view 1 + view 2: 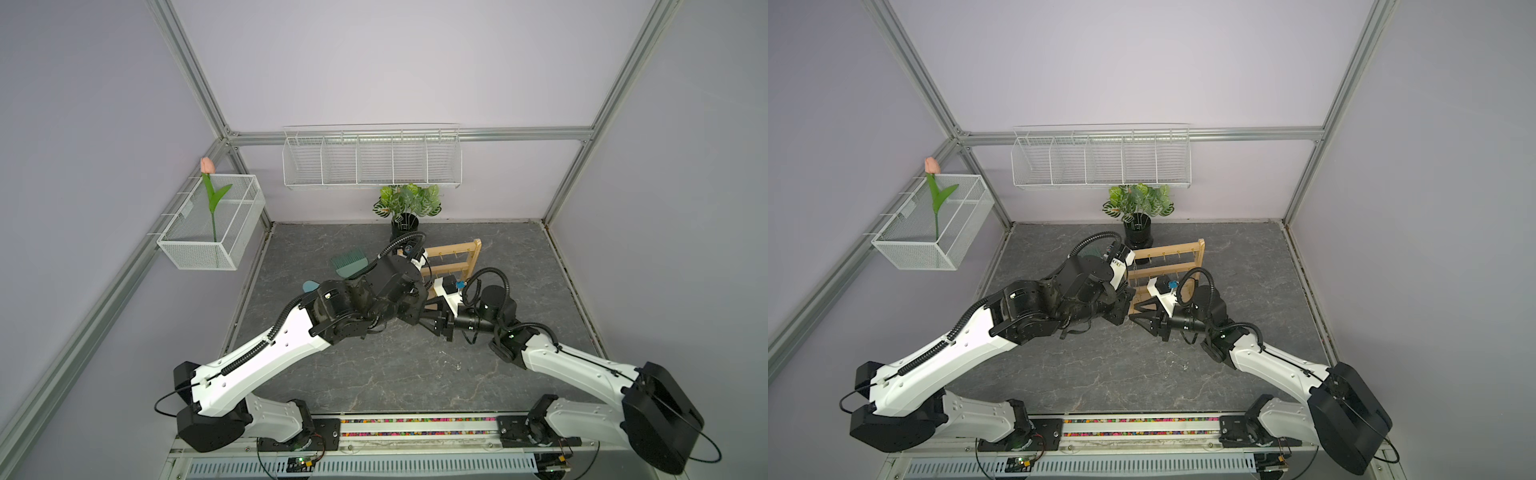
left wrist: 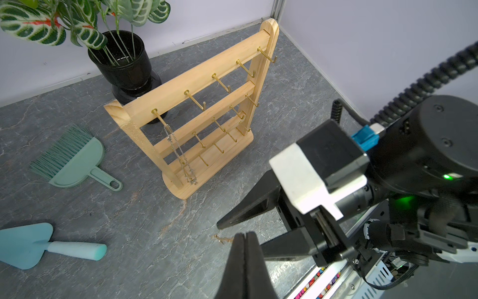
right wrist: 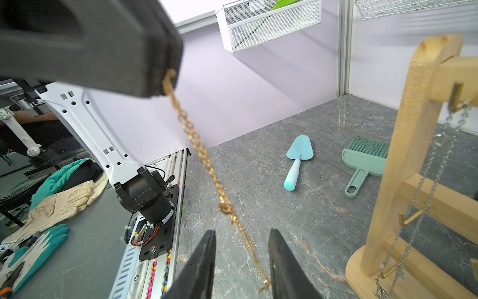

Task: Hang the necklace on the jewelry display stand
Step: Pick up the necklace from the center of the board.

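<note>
Grey tabletop (image 3: 258, 124); left pincer (image 2: 245, 236) clamps gold necklace (image 3: 204, 158), right pincer (image 3: 243, 231) straddles it

Gold-link necklace (image 3: 201, 155): pinched at one end in the left jaws, trailing down between the parted right jaws. Light-wood jewelry display stand (image 2: 200, 82): upright on the surface (image 2: 116, 207), 1 o'clock of centre, three hook rows.
</note>
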Motion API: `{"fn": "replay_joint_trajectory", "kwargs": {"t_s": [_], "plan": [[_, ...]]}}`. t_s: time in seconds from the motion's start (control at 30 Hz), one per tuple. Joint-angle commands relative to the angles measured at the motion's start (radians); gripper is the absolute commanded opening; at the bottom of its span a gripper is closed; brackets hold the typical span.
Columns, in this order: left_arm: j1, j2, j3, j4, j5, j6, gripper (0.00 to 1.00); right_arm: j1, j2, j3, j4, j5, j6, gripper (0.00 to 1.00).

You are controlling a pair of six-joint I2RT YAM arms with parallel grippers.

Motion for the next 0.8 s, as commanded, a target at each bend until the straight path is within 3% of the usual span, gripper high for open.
{"fn": "replay_joint_trajectory", "kwargs": {"t_s": [0.0,0.33,0.63,0.77], "plan": [[0.000,0.003,0.023,-0.003,0.004,0.009,0.00,0.001,0.011,0.011,0.031,-0.014,-0.011,0.35],[0.000,-0.004,0.017,-0.007,-0.008,0.006,0.00,0.000,0.005,0.008,0.013,-0.004,-0.019,0.17],[0.002,-0.003,0.009,-0.002,-0.015,0.004,0.00,0.003,0.010,0.014,0.001,-0.011,-0.020,0.07],[0.011,-0.006,-0.003,-0.001,-0.021,-0.003,0.00,0.006,0.010,0.015,-0.010,-0.018,-0.014,0.07]]}}
